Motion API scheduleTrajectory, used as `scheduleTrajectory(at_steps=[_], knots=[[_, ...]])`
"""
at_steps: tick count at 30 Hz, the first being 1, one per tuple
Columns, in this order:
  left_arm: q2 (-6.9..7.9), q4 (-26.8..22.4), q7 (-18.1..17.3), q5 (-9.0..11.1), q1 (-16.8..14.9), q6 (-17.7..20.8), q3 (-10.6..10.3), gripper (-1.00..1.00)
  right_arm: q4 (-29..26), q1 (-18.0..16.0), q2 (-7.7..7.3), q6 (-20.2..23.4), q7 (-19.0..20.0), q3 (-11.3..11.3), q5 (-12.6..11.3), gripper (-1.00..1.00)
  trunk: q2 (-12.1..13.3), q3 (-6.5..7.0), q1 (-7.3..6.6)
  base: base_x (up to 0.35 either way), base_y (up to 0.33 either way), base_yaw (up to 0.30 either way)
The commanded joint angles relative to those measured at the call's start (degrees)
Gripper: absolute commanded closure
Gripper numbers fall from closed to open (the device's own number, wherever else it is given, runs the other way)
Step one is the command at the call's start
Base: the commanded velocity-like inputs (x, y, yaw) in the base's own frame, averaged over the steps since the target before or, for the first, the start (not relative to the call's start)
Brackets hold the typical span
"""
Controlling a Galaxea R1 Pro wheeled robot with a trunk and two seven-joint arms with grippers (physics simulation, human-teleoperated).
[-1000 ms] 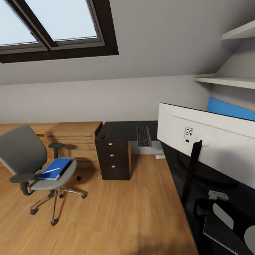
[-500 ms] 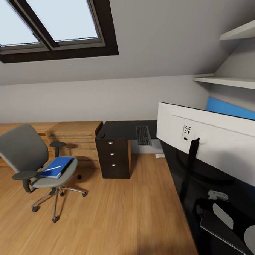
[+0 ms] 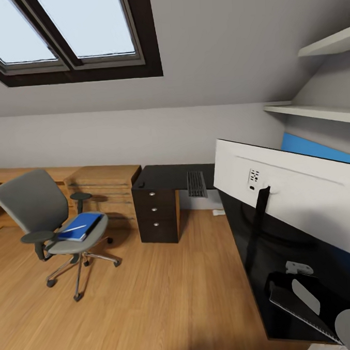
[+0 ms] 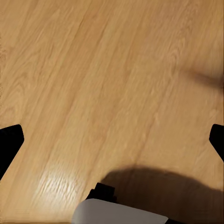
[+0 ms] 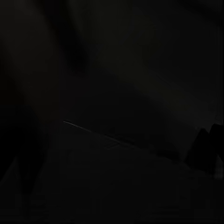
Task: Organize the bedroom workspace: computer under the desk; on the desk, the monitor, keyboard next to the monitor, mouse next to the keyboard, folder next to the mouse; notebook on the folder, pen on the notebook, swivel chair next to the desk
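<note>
Above the wooden floor (image 4: 93, 70) my left hand (image 4: 112, 140) hangs with its fingers wide apart, holding nothing; of my right hand I cannot tell the state. Beside me the monitor (image 3: 300, 193) stands on the surface (image 3: 164, 174). Beyond it lies the keyboard (image 3: 196, 184). Well apart from the surface, the swivel chair (image 3: 37, 209) carries the folder (image 3: 81, 226) and pen (image 3: 73, 229).

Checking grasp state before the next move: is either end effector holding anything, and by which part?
Left end effector: open, over bare floor, holding nothing. Right: its view is too dark to tell.
</note>
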Motion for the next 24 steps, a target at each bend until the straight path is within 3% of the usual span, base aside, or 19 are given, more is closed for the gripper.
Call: scheduleTrajectory(at_steps=[1,24], knots=[[0.05,-0.04,0.43,0.55,-0.02,-0.21,-0.46,-1.0,1.74,0.02,-0.05,0.36,-0.53,0.52,-1.3,-1.0,-0.04,-0.08,-0.02,-0.194,0.0,0.0],[0.05,-0.04,0.43,0.55,-0.02,-0.21,-0.46,-1.0,1.74,0.02,-0.01,0.24,-0.53,0.52,-1.28,-1.0,-0.04,-0.08,-0.02,-0.023,0.0,0.0]])
